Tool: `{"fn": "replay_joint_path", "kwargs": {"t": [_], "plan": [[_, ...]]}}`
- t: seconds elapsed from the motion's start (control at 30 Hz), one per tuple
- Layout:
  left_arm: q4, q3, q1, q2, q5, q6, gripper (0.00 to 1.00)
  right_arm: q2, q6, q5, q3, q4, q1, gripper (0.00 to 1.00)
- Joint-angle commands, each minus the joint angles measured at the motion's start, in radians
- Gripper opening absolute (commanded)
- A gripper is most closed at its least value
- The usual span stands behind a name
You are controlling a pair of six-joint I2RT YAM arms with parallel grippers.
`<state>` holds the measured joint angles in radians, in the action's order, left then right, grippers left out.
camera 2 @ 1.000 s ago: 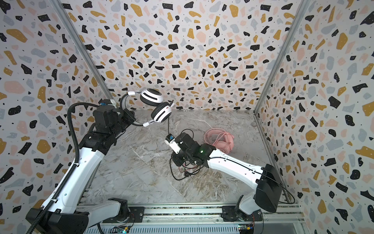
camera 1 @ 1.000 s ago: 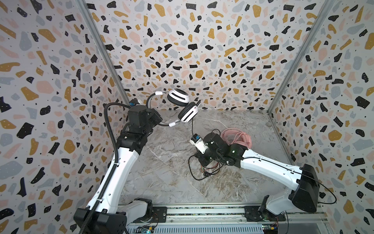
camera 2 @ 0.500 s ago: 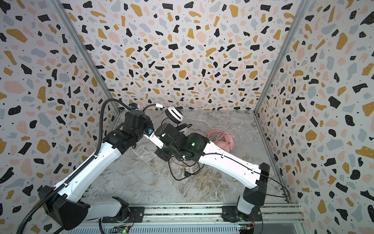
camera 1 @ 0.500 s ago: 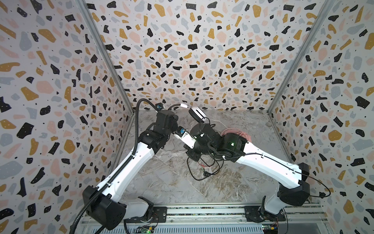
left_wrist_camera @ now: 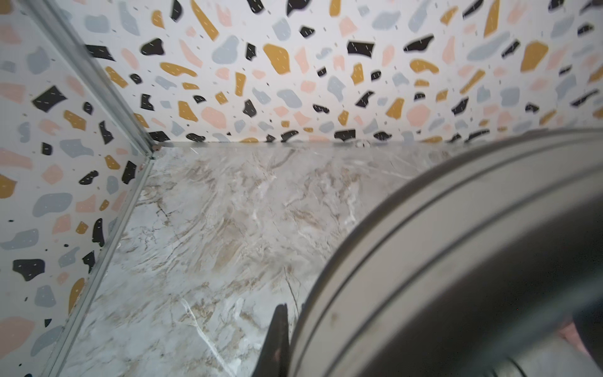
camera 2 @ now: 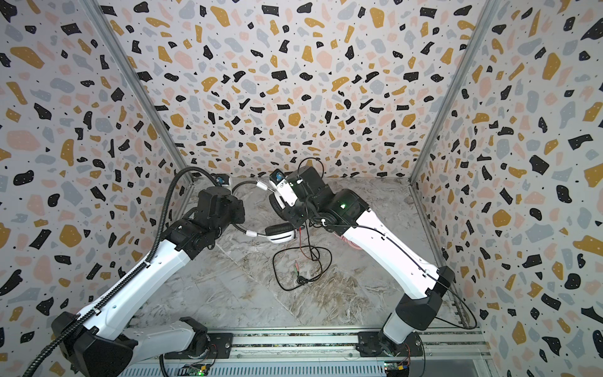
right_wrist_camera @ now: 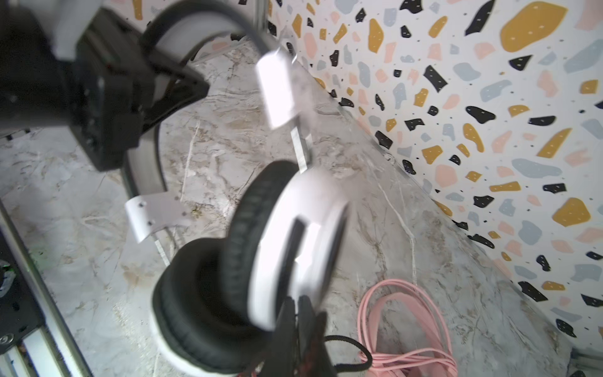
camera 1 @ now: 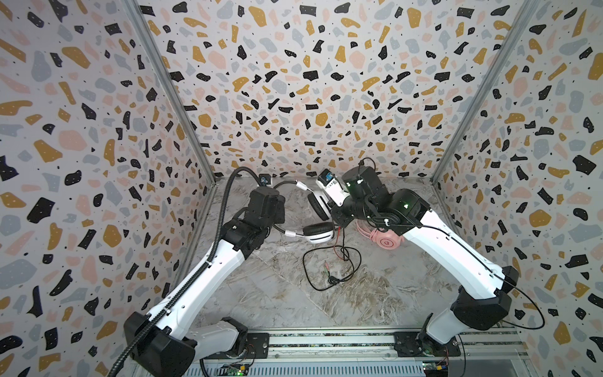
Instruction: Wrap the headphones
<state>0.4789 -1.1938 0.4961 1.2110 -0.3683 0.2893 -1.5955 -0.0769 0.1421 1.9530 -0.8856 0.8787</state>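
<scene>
1 white headset (camera 1: 318, 233), 1 pink headset (camera 1: 386, 242).
</scene>
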Motion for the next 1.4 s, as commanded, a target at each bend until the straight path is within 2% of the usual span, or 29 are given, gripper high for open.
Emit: {"fn": "replay_joint_path", "kwargs": {"t": [0.0, 0.07, 0.23, 0.4, 0.57, 0.63, 0.8, 0.9, 1.0, 1.17, 1.37], "plan": [[-0.028, 0.008, 0.01, 0.0, 0.098, -0.041, 0.0, 0.038, -0.027, -0.02, 0.054, 0.029, -0.018, 0.02], [-0.032, 0.001, 0.013, 0.011, 0.139, -0.044, 0.0, 0.025, -0.03, -0.047, 0.073, 0.019, -0.016, 0.02], [-0.064, -0.013, -0.007, 0.002, 0.115, 0.028, 0.0, 0.03, -0.028, -0.024, 0.071, -0.014, 0.006, 0.02], [-0.124, -0.027, -0.165, -0.009, 0.319, 0.165, 0.0, 0.152, 0.008, 0.017, -0.155, 0.057, 0.005, 0.02], [-0.154, -0.08, -0.225, 0.017, 0.414, 0.268, 0.0, 0.246, 0.065, -0.009, -0.348, 0.092, 0.01, 0.02], [-0.186, -0.081, -0.235, 0.021, 0.428, 0.329, 0.0, 0.269, 0.086, -0.008, -0.41, 0.109, 0.02, 0.02], [-0.261, -0.063, -0.239, 0.021, 0.378, 0.473, 0.0, 0.3, 0.126, -0.032, -0.503, 0.162, 0.067, 0.02], [-0.296, -0.055, -0.235, 0.019, 0.333, 0.558, 0.0, 0.26, 0.127, -0.028, -0.471, 0.158, 0.115, 0.02], [-0.303, -0.072, -0.203, 0.032, 0.286, 0.575, 0.0, 0.189, 0.11, -0.003, -0.388, 0.133, 0.171, 0.02], [-0.26, -0.107, -0.119, 0.082, 0.209, 0.515, 0.0, 0.095, 0.061, 0.031, -0.206, 0.08, 0.228, 0.02], [-0.205, -0.118, -0.019, 0.133, 0.195, 0.393, 0.0, 0.013, -0.002, 0.095, 0.014, 0.003, 0.224, 0.02]]}}
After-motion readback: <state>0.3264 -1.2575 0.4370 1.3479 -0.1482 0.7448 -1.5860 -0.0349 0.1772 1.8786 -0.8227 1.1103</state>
